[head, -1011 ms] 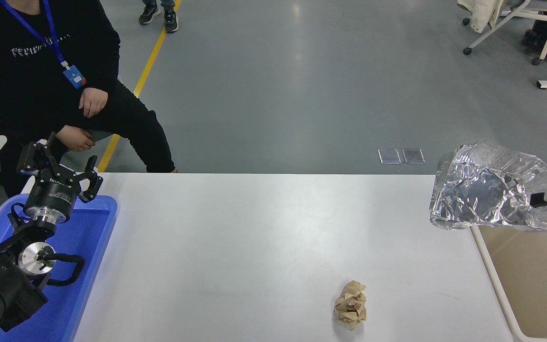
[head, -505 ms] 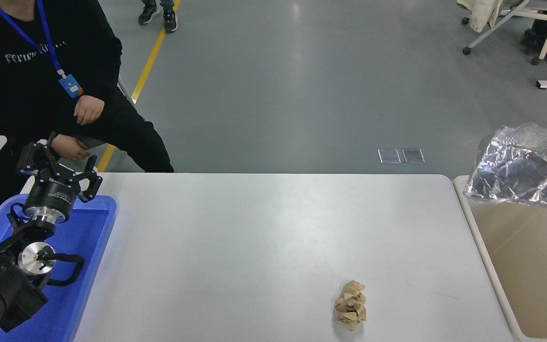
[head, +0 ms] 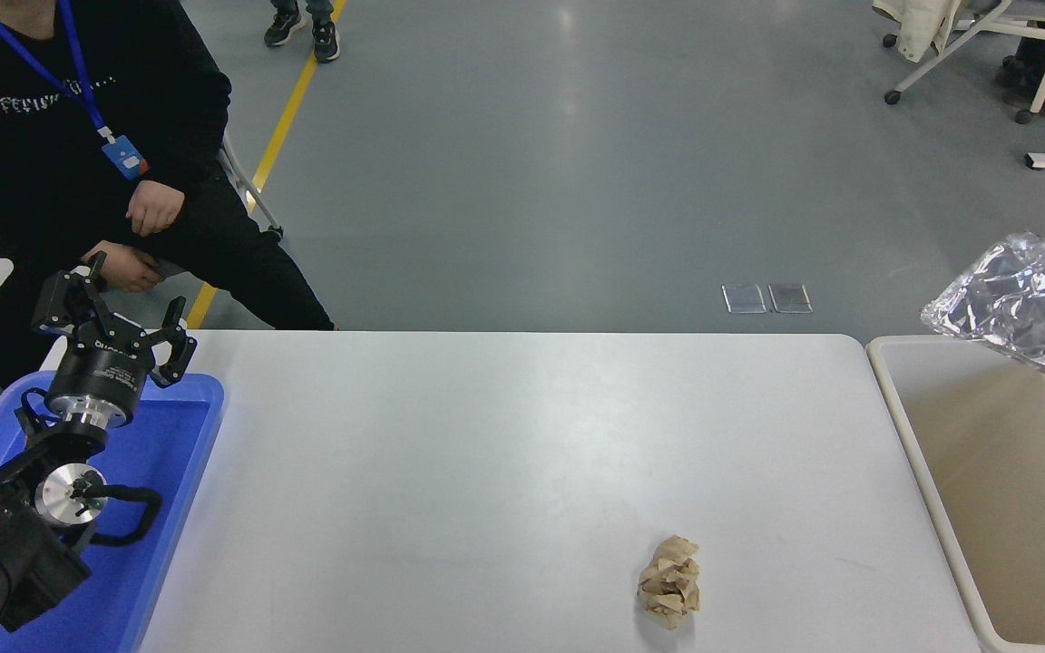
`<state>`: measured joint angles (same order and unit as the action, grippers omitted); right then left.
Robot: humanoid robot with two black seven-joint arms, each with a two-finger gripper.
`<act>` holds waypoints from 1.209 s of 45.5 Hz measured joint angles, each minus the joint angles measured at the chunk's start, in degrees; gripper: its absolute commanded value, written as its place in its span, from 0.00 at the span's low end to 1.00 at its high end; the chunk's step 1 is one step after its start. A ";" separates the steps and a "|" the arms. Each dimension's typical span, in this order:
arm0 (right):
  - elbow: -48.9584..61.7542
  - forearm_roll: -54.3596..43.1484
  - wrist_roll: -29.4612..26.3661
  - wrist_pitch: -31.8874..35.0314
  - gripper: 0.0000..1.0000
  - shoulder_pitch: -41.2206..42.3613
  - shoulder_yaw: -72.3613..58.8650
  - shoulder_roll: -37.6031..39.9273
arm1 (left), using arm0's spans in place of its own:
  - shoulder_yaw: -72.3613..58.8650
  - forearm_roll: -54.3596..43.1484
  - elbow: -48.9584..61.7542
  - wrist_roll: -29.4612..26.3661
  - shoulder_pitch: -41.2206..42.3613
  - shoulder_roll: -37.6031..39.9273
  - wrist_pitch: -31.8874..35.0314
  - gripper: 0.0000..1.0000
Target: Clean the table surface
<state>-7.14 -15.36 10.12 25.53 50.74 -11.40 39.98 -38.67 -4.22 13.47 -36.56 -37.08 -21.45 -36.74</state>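
The white table surface holds one crumpled brown paper ball near its front right. A crumpled sheet of silver foil hangs in the air at the right edge, above the far part of the beige tub. What holds the foil is outside the picture; my right arm and gripper do not show. My left gripper is parked at the lower left above the blue tray, fingers spread and empty.
A person in black with a blue lanyard sits at the far left corner, hands near the left gripper. The beige tub stands against the table's right end, the blue tray against its left end. An office chair is far right.
The foil has moved right and up, from above the table's right end to above the tub, partly out of frame. The right gripper has left the view. The person leaned slightly left.
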 measured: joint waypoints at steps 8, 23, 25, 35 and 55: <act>9.08 4.19 -0.11 -5.44 0.00 -7.76 4.26 -8.01 | 0.00 -0.01 0.00 0.00 0.00 0.00 0.00 1.00; 14.43 6.89 0.01 -15.25 0.00 -16.85 10.16 -16.16 | 0.00 0.00 -0.02 0.00 0.06 0.00 0.00 1.00; 14.71 7.02 0.00 -16.69 0.00 -17.39 10.69 -17.06 | 0.00 0.00 -0.01 0.00 0.07 0.00 0.00 1.00; 15.36 7.64 -0.26 -21.17 0.00 -18.78 12.82 -19.35 | 0.00 -0.07 -0.02 0.00 0.08 0.00 0.00 1.00; 15.63 8.25 -0.48 -24.17 0.00 -19.38 15.16 -20.39 | 0.00 -0.09 0.00 0.00 0.08 0.00 0.00 1.00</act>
<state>8.49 -7.10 9.65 1.36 31.36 3.76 19.59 -38.67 -4.30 13.47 -36.56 -37.00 -21.45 -36.74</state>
